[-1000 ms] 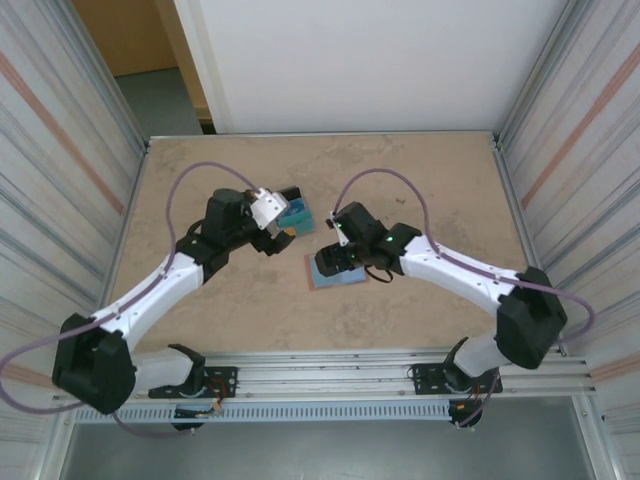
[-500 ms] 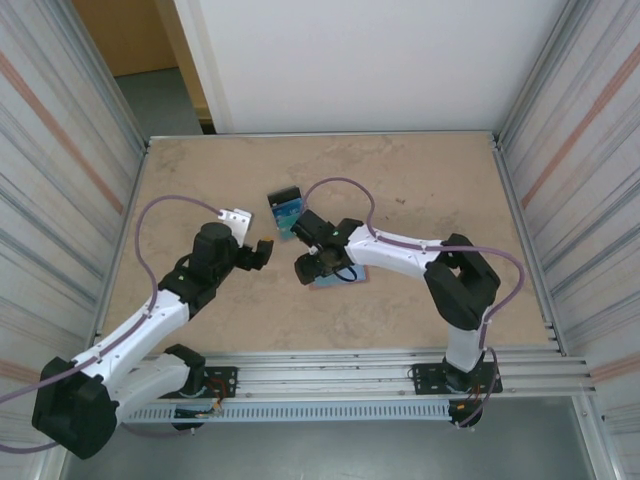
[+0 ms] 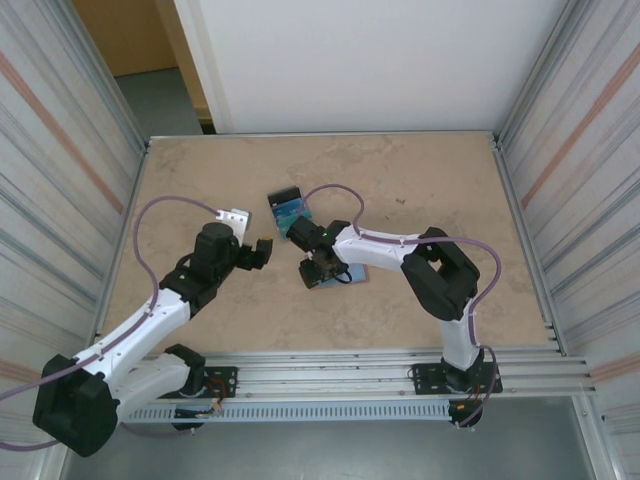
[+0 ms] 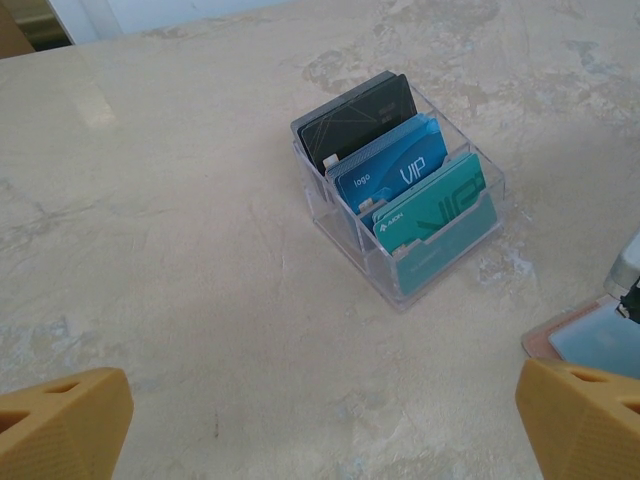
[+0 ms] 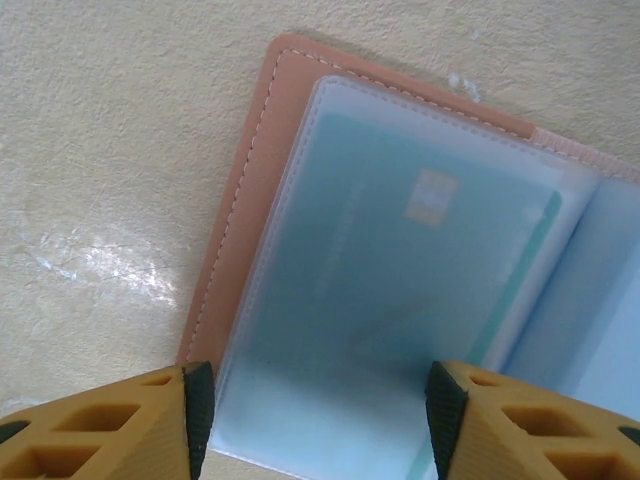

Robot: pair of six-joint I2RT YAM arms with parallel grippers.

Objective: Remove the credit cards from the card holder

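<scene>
Nearest the arms, the card holder (image 5: pixel 248 205) lies open and flat on the table (image 5: pixel 110 130), pink rim up, and a teal credit card (image 5: pixel 420 270) sits inside its clear sleeve (image 5: pixel 290 340), just beside the fold. The right tool (image 5: pixel 315 400) hangs right over the holder's edge with its jaws apart, one finger at each side of the sleeve, and nothing is caught between them. I'd judge the step in hand to be getting a pinch on that card, and the tricky part is the plastic: the pads need to meet the card's own edge at the sleeve's mouth, not just squeeze the film, and the pull should run along the pocket so the light holder does not lift with it. A little farther out, the left tool (image 4: pixel 325 410) hovers with its jaws at full spread, holding nothing; it is too high and too far to the side to press the holder down if it slides. Beyond it stands a clear box (image 4: pixel 340 225) with the standing cards (image 4: pixel 395 165) upright in its slots
</scene>
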